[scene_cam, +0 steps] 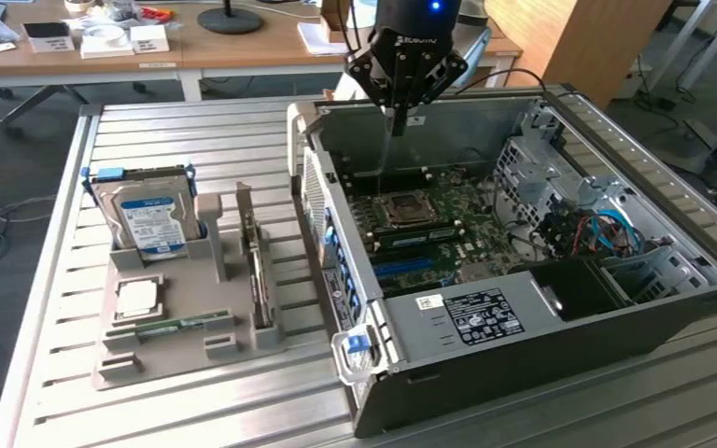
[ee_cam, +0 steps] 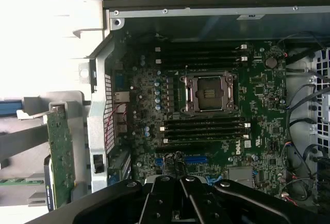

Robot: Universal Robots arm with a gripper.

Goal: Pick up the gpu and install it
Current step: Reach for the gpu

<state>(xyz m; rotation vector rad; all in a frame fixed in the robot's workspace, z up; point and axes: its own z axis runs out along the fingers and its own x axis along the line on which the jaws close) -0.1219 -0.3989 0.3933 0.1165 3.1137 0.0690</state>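
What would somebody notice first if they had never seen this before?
Most likely the big open computer case, with its green motherboard and square CPU socket laid bare. Right above it hangs the black gripper, shut and empty. On the exterior view's left, a grey tray holds a hard drive and the gpu standing on edge.

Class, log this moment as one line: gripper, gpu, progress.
gripper: shut, empty, above open case | gpu: upright in holder, untouched | install: not done
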